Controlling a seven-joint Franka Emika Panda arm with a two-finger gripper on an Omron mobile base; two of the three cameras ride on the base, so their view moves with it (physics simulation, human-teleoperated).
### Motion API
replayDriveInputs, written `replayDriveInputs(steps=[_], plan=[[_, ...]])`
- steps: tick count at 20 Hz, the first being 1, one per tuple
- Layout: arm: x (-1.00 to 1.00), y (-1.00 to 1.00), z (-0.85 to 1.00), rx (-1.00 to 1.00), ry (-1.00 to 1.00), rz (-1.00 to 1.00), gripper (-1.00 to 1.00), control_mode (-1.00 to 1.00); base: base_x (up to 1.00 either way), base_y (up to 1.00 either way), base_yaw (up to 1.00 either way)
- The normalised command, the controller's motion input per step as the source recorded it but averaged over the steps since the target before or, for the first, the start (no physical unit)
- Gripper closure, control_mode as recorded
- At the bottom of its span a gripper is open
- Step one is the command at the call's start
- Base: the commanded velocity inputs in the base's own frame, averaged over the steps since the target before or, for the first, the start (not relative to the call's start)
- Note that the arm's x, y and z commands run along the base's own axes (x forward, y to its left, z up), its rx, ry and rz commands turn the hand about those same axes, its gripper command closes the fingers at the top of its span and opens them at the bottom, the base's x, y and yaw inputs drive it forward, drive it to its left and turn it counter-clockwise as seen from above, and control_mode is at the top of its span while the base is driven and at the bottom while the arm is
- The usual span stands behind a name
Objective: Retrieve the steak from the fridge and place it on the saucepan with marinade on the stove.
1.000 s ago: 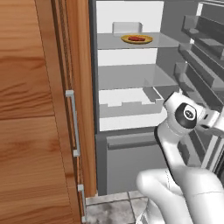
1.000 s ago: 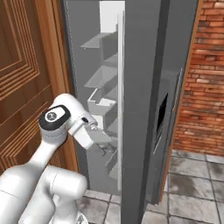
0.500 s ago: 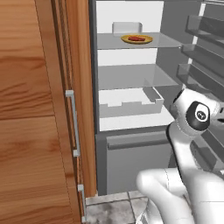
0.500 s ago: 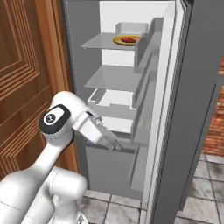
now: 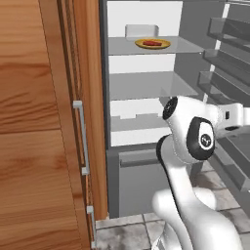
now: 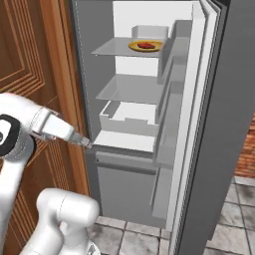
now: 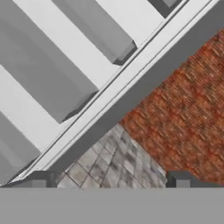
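Cabinet (image 5: 44,146) stands left of the open fridge (image 6: 209,149). The steak (image 5: 152,43) lies on a yellow plate (image 5: 163,46) on the top shelf (image 5: 122,48), well above and apart from the arm. The gripper (image 7: 111,179) is low by the door (image 7: 65,65), facing its bins and the floor beyond; jaws are spread wide and empty.

Risks:
- Raising the arm without clearing the door bins may cause a strike.
- Gripping the plate rim instead of the steak would lift both.
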Motion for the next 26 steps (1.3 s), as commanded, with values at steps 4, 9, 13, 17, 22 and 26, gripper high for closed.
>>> replayDriveInputs(steps=[4,9,13,17,22,26], plan=[[0.0,0.34,0.06,0.29,-0.08,0.66,-1.0,-1.0,0.0,0.0,0.0],[0.01,0.03,0.0,0.4,-0.18,0.67,-1.0,-1.0,0.0,0.0,0.0],[0.04,0.04,0.0,0.31,-0.27,0.61,-1.0,-1.0,0.0,0.0,0.0],[0.0,-0.08,0.0,0.08,-0.09,0.12,-1.0,-1.0,0.0,0.0,0.0],[0.16,0.0,0.02,0.0,0.02,0.0,-1.0,1.0,0.31,0.09,0.0],[0.0,0.0,0.0,0.0,0.0,0.0,-1.0,1.0,0.53,0.35,0.0]])
